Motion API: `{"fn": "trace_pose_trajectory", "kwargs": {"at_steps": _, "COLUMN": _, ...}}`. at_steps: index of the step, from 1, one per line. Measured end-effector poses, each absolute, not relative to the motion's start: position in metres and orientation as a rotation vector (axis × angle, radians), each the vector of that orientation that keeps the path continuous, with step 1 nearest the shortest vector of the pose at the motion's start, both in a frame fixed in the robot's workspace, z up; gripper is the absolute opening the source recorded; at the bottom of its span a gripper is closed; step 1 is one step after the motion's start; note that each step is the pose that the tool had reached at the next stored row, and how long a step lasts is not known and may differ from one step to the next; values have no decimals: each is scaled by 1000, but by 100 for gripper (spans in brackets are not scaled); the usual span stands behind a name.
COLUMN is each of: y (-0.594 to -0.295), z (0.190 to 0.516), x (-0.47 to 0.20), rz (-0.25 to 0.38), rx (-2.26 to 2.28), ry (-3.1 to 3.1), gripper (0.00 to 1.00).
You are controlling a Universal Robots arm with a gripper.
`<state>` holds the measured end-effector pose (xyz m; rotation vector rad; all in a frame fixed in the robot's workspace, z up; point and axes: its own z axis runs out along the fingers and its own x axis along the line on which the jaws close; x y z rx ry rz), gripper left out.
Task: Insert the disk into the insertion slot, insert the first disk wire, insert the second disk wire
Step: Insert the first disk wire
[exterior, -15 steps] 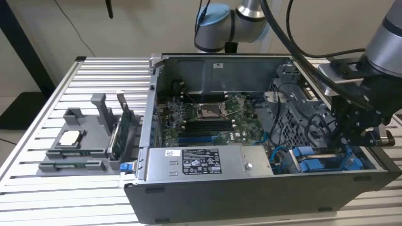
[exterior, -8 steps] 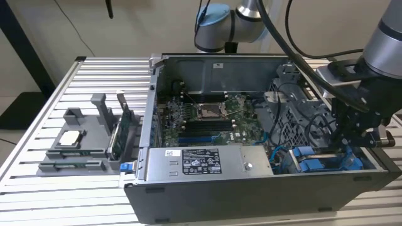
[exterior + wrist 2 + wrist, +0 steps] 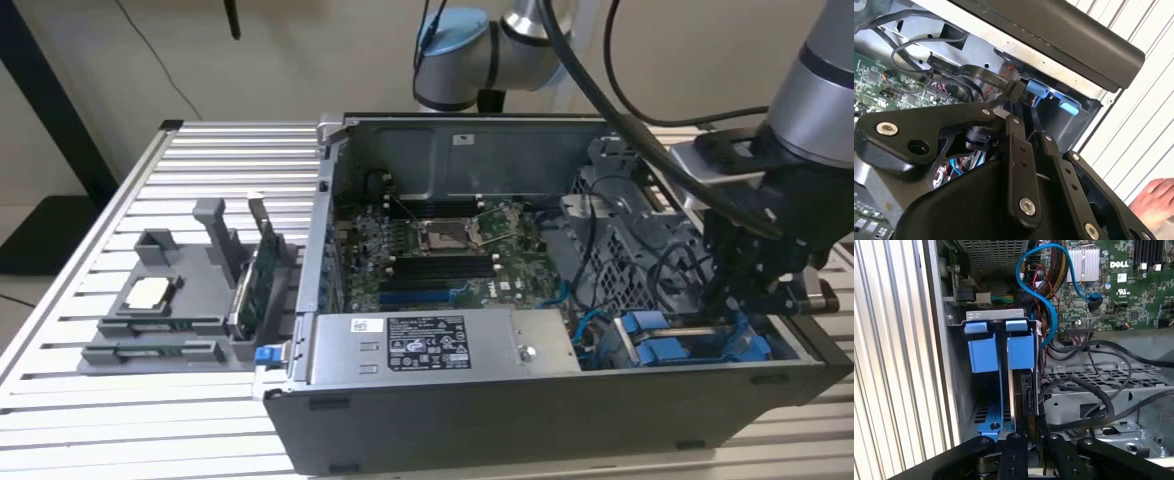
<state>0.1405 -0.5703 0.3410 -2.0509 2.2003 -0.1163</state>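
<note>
The disk (image 3: 1027,392) stands on edge in the insertion slot (image 3: 999,315), a dark slab between grey sheet metal and glossy blue plastic clips (image 3: 983,355). The gripper (image 3: 1033,440), matte black, pinches its exposed edge, jaws narrow. The second wrist view adds a black flat-cable connector (image 3: 1015,92) just beside the gripper; the exterior view, the ribbed table (image 3: 214,170).

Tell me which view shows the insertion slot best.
The first wrist view: it looks straight into the insertion slot, both blue fittings plain to see. In the exterior view the arm covers part of it; the second wrist view catches its blue tabs.
</note>
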Motion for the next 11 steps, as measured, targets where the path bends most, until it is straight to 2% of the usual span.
{"fn": "trace_pose_trajectory", "kwargs": {"at_steps": 11, "y": -570, "z": 340, "x": 138, "rz": -119, "rx": -2052, "ry": 2201, "gripper": 19}}
